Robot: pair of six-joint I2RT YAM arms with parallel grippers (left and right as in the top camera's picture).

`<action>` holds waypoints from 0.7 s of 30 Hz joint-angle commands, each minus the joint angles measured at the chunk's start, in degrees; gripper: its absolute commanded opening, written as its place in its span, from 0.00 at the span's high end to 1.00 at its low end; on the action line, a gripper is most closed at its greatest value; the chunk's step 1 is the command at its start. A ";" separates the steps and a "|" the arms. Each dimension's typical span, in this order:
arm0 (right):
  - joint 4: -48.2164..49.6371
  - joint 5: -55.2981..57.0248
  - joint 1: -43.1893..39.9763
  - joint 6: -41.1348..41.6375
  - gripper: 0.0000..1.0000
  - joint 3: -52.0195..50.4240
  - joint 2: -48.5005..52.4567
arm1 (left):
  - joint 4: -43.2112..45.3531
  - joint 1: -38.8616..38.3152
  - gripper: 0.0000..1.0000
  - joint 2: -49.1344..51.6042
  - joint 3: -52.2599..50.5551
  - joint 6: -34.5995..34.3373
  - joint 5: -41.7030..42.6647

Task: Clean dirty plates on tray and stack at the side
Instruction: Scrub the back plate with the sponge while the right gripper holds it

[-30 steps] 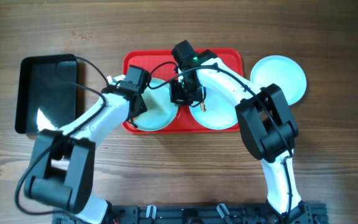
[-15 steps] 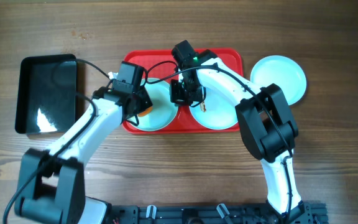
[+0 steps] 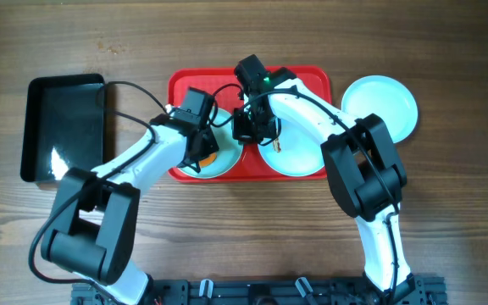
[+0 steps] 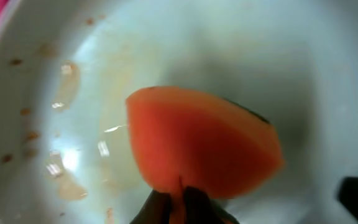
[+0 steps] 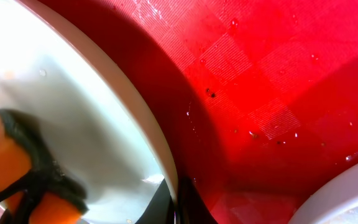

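The red tray (image 3: 307, 78) holds two plates. My left gripper (image 3: 202, 149) is shut on an orange sponge (image 3: 209, 158) that presses on the left plate (image 3: 227, 146). In the left wrist view the sponge (image 4: 204, 143) covers the middle of this plate (image 4: 166, 43), with brown smears (image 4: 64, 93) to its left and my gripper (image 4: 179, 208) below. My right gripper (image 3: 246, 131) is shut on that plate's rim; the right wrist view shows its jaws (image 5: 176, 202) pinching the plate (image 5: 73, 99) over the tray (image 5: 278, 93). A second plate (image 3: 295, 158) lies on the tray's right.
A third plate (image 3: 384, 106) rests on the wooden table right of the tray. A glossy black bin (image 3: 62, 127) stands to the left. Both arms cross over the tray, and cables loop above the left plate.
My left gripper swung left with the sponge, then came back right across the plate. The right arm has not moved and keeps its hold on the rim.
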 commanded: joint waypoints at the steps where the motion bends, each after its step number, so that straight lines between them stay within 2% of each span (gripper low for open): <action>1: -0.66 3.67 -0.13 0.98 0.96 -1.64 1.22 | -6.54 0.04 0.96 3.76 -2.49 -0.35 -17.11; 7: -0.70 3.65 -0.13 1.09 0.96 -1.64 1.22 | -7.34 0.37 0.96 3.76 -2.47 -0.37 -23.91; 13: -1.07 3.65 -0.13 1.49 0.96 -1.64 1.22 | -6.80 0.37 0.96 3.74 -0.76 -0.35 -36.22; 17: 0.00 4.07 -0.15 4.79 0.96 -1.57 1.18 | -7.21 0.37 0.96 2.69 2.60 -0.37 -35.60; 21: 0.31 4.20 -0.15 3.76 0.96 0.07 0.61 | -9.68 0.48 0.96 -1.29 5.81 -0.74 -33.09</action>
